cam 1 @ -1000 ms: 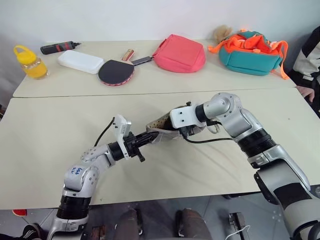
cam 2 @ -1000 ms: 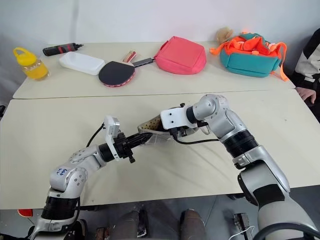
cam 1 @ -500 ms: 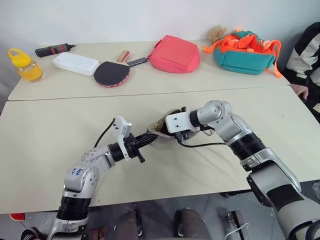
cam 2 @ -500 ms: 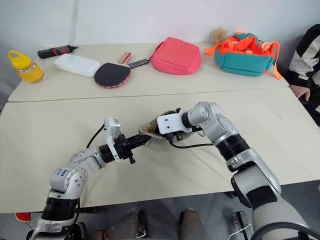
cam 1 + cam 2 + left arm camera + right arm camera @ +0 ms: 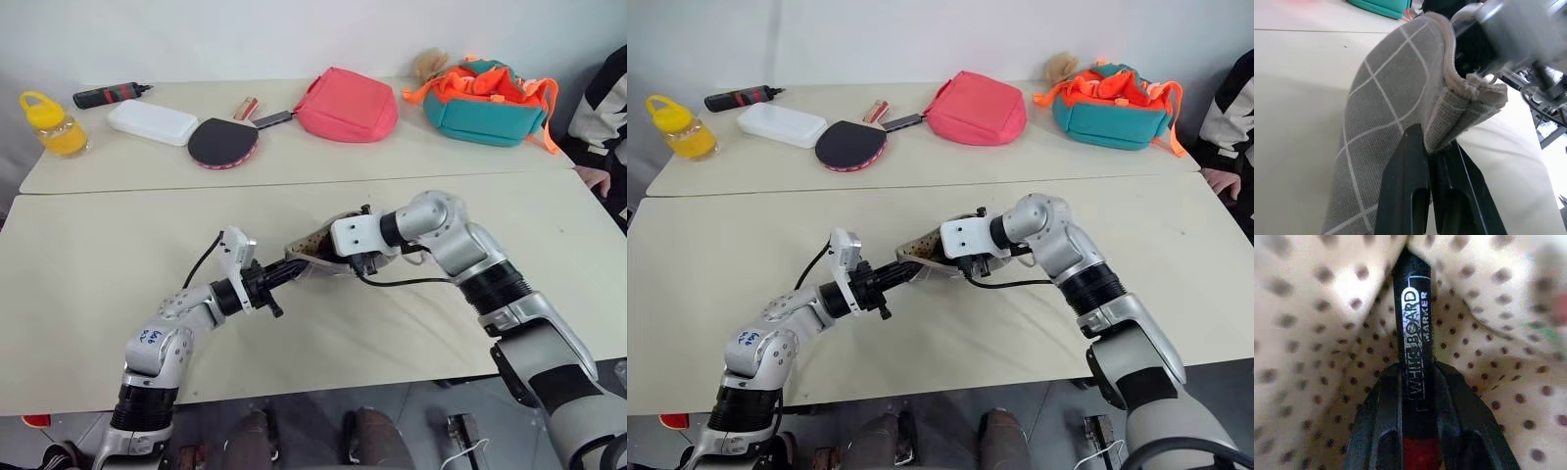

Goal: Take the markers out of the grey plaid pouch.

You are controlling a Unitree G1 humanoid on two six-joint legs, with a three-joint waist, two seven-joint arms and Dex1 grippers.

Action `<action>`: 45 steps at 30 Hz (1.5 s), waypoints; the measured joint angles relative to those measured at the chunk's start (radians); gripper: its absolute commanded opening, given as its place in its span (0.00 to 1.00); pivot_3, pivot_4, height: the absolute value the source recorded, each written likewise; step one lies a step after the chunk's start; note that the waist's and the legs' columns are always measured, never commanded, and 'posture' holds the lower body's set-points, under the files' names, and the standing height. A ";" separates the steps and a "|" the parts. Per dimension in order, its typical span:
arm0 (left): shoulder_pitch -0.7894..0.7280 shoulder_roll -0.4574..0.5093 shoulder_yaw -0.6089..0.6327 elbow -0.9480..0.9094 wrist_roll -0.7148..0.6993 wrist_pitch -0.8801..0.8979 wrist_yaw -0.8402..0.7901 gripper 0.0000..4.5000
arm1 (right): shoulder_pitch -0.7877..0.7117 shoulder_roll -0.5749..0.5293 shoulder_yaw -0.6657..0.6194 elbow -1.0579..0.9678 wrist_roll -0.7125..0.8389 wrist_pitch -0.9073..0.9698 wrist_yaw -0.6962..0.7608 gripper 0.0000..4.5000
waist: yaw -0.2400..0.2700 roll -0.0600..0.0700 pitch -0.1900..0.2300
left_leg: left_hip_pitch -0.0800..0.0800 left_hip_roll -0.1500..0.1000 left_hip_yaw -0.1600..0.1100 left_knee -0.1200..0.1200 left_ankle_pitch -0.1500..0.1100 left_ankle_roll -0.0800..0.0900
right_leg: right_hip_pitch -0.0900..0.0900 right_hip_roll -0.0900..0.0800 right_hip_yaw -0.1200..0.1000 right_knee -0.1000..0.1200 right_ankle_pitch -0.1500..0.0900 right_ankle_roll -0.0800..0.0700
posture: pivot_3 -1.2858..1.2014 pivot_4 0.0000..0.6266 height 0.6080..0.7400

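The grey plaid pouch (image 5: 1391, 107) hangs just above the near table between my two grippers, its mouth open and its dotted cream lining (image 5: 310, 245) showing. My left gripper (image 5: 1431, 147) is shut on the pouch's folded edge and holds it up from the left. My right gripper (image 5: 1415, 369) reaches into the mouth from the right. Its fingers (image 5: 1386, 396) sit tight against both sides of a black marker (image 5: 1413, 308) printed "whiteboard marker", with red at its near end. Any other marker is hidden inside the pouch.
On the far table lie a pink pouch (image 5: 348, 105), a teal and orange backpack (image 5: 485, 90), a table-tennis paddle (image 5: 223, 142), a white case (image 5: 155, 121), a yellow bottle (image 5: 47, 123) and a black hand pump. A person's sleeve (image 5: 602, 113) is at the right edge.
The camera has shifted a little. Both arms and the pouch keep about the same place on the table.
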 measured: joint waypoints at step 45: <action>0.095 0.308 0.213 0.299 0.615 -0.788 0.230 0.00 | 0.267 -0.197 -0.154 -0.061 0.093 0.029 -0.228 0.12 | 0.014 0.001 0.001 | -0.003 0.001 0.005 -0.001 -0.002 0.000 | -0.006 0.000 0.000 0.000 0.000 0.001 | 0.52 0.24 1.00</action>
